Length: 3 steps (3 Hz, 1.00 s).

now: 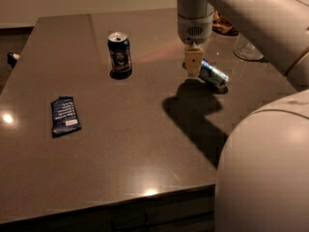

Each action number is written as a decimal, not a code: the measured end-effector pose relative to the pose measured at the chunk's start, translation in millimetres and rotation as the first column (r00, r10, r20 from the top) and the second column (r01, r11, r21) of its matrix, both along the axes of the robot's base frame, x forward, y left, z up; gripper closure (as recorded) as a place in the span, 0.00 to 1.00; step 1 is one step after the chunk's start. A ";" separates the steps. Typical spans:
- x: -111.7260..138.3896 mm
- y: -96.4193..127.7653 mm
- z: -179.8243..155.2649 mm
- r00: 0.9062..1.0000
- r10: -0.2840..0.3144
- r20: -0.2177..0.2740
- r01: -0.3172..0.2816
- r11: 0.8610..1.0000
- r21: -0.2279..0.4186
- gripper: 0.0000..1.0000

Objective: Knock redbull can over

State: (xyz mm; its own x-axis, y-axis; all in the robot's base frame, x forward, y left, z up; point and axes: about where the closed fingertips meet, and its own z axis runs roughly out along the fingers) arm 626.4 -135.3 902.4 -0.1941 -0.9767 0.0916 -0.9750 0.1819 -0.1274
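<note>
The redbull can (213, 74), slim and silver with light blue markings, lies on its side on the brown table (145, 144), at the right of the middle. Its upper left end is hidden behind my gripper. My gripper (193, 65) hangs straight down from the white arm and touches or nearly touches the can's left end. The gripper is low, about a hand's width above the table top, and holds nothing that I can see.
A shorter dark blue can (119, 53) with a picture stands upright at the back left. A blue snack bar (65, 116) lies flat at the left. A clear glass (245, 48) stands at the back right, partly behind the arm. My white body (265, 173) fills the lower right.
</note>
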 end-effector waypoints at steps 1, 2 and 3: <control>-5.7 7.4 -14.0 0.997 0.061 -0.043 -0.062 0.998 -0.015 0.04; 2.1 11.2 -16.2 0.997 0.071 -0.017 -0.072 0.997 -0.006 0.00; 10.0 14.8 -17.5 0.997 0.077 0.011 -0.077 0.997 0.005 0.00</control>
